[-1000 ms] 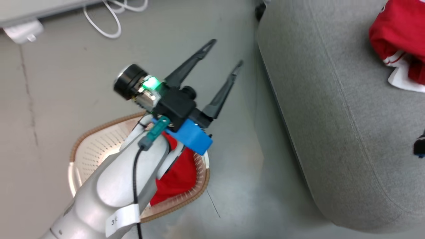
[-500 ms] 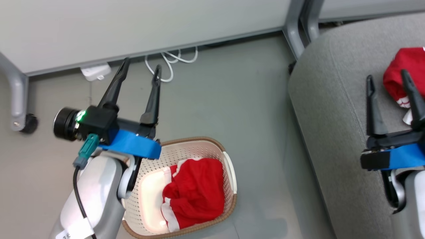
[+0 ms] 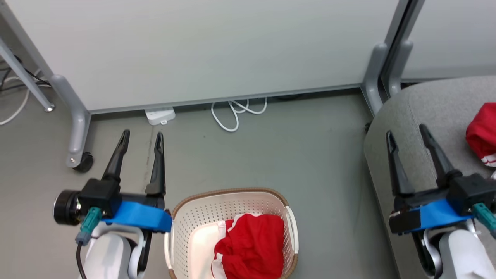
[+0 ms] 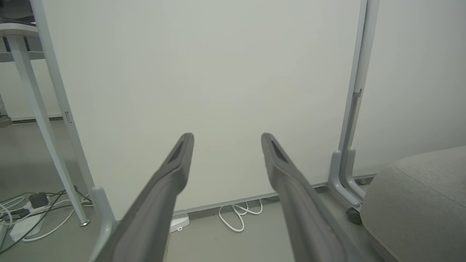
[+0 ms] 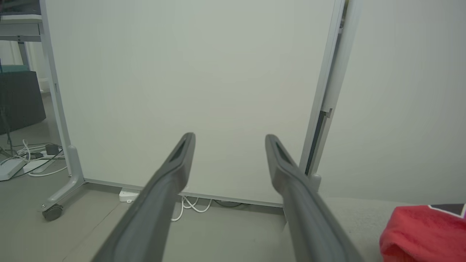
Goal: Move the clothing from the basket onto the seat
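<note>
While red garment (image 3: 252, 248) lies in basket (image 3: 232, 190), second garment (image 3: 482, 133) on seat (image 3: 418, 104), my left gripper (image 3: 142, 133), right gripper (image 3: 405, 130) hang wide, empty, likely poised for next pick.

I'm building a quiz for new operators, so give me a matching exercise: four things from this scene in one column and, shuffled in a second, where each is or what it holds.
Things:
1 left gripper
2 right gripper
3 basket
4 white cable

Places:
A looped on the floor at the partition foot
B open, over the grey seat edge
C holds a red garment
D open, over bare floor left of the basket

Pairs: 1-D; 2-B; 3-C; 4-A
</note>
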You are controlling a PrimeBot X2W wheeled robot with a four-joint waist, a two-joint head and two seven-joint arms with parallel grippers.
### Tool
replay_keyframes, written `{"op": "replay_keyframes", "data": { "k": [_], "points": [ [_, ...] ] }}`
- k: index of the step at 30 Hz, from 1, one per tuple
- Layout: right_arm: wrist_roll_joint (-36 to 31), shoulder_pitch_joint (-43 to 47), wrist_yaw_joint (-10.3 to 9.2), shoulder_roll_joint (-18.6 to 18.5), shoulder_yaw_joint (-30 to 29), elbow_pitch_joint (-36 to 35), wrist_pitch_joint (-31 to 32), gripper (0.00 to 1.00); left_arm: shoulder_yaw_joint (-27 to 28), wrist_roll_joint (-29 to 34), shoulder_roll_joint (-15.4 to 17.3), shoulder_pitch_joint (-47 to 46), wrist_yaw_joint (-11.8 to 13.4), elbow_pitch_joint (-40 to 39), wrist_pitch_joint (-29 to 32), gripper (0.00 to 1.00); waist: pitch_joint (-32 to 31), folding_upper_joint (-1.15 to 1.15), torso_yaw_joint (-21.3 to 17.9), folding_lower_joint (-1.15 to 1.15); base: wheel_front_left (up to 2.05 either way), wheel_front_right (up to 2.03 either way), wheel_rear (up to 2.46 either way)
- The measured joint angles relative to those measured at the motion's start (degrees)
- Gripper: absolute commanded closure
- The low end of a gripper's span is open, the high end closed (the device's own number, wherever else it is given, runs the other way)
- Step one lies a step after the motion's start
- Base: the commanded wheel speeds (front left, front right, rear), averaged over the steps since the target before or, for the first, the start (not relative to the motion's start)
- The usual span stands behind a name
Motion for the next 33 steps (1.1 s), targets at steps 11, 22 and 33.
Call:
{"op": "replay_keyframes", "data": {
  "k": [11,22,33],
  "points": [
    [1.2,7.3,0.00,2.6,-0.9,2.3,0.0,0.00,2.9,2.4,-3.0,7.2,-2.3,0.2,0.0,0.00,-4.1,0.00,2.0,0.00,0.00,0.00,0.00],
    [2.0,10.8,0.00,3.8,-1.7,3.2,0.0,0.00,4.5,3.1,-4.3,9.3,-3.0,0.9,0.0,0.00,-5.4,0.00,2.0,0.00,0.00,0.00,0.00],
    [2.3,11.3,0.00,4.0,-1.5,3.5,0.0,0.00,5.3,3.4,-4.6,9.5,-3.0,1.3,0.0,0.00,-5.3,0.00,1.6,0.01,0.00,0.00,0.00]
  ]
}}
